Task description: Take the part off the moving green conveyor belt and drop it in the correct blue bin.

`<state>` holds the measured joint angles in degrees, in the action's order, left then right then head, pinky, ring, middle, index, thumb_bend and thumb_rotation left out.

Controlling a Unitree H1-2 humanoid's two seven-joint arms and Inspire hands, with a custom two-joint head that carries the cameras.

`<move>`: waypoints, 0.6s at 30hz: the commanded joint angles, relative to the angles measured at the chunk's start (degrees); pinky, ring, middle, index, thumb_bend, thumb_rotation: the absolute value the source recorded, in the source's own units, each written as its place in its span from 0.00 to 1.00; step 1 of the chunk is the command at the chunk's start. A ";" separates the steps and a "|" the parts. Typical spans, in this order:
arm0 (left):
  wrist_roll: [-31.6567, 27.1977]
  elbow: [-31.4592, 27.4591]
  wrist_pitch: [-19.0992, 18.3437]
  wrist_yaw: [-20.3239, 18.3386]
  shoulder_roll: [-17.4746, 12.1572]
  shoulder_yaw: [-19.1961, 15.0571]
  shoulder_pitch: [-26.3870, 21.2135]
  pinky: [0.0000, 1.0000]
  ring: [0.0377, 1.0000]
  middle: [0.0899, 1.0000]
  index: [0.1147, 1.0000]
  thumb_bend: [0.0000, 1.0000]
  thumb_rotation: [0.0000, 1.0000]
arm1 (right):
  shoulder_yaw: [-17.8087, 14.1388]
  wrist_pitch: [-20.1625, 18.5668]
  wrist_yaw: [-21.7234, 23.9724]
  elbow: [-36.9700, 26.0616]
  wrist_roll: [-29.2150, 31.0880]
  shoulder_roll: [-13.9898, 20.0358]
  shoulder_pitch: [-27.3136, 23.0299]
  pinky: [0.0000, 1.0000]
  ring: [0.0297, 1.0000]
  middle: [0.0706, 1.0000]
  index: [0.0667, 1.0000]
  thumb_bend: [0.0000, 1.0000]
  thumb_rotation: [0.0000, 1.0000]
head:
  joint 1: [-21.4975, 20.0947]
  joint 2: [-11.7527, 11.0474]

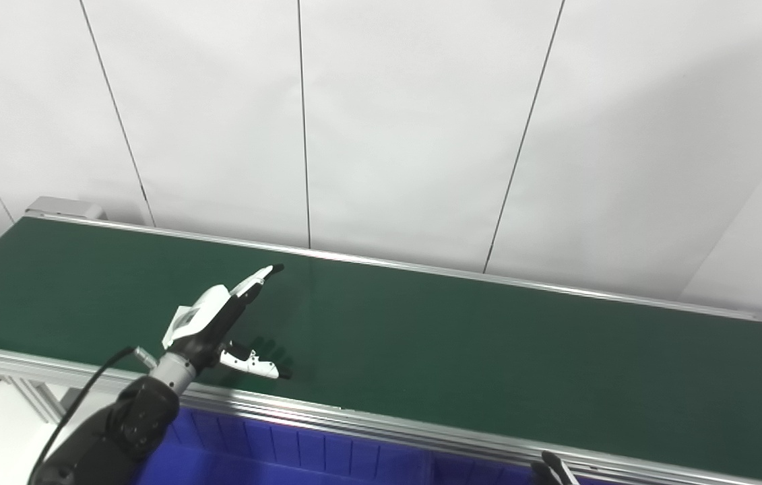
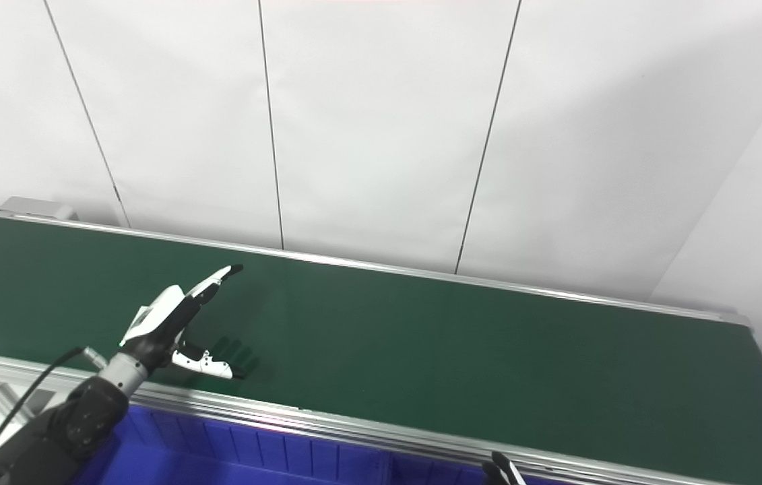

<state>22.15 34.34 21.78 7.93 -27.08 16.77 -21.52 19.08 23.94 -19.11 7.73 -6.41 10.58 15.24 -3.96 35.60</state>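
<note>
1. No part shows anywhere on the green conveyor belt (image 1: 421, 337); its whole visible surface is bare, so the thing to be picked is either not yet in view or has left it, and I cannot tell which.
2. The left hand (image 1: 219, 323) hangs just above the near-left stretch of the belt, spread wide with fingers (image 1: 261, 276) reaching toward the far rail and the thumb (image 1: 256, 364) splayed to the right. It holds nothing.
3. Only a dark sliver of the right hand (image 1: 556, 468) pokes over the bottom edge of the picture, below the belt's near rail; too little shows to judge whether it is spread or closed.
4. The blue bin (image 1: 273, 451) sits directly below the near aluminium rail, under the left wrist.
5. Risks, as I judge them: a part arriving on a moving belt could slip past the waiting hand if the closing is late, or be knocked sideways by the low thumb. With the bin dividers barely visible, dropping into the wrong compartment is also possible.
</note>
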 commanded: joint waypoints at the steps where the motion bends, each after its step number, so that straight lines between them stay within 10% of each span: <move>1: 2.32 -1.49 -2.37 -0.43 -1.22 -0.94 -2.68 0.89 0.98 0.98 0.97 0.93 0.18 | 0.08 2.99 -0.39 -1.95 0.12 0.31 -0.04 0.87 0.84 0.85 0.89 0.91 0.50 | 0.71 0.21; 18: 6.90 1.23 -10.08 -6.87 -2.15 -1.34 -7.56 1.00 1.00 1.00 1.00 1.00 0.18 | -0.37 2.98 0.58 -2.69 0.95 1.35 0.21 0.87 0.85 0.84 0.90 0.90 0.49 | 2.24 0.98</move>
<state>28.34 36.85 12.49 1.31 -27.27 15.95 -26.33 19.01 23.94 -18.44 7.16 -5.67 11.84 15.38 -1.76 36.65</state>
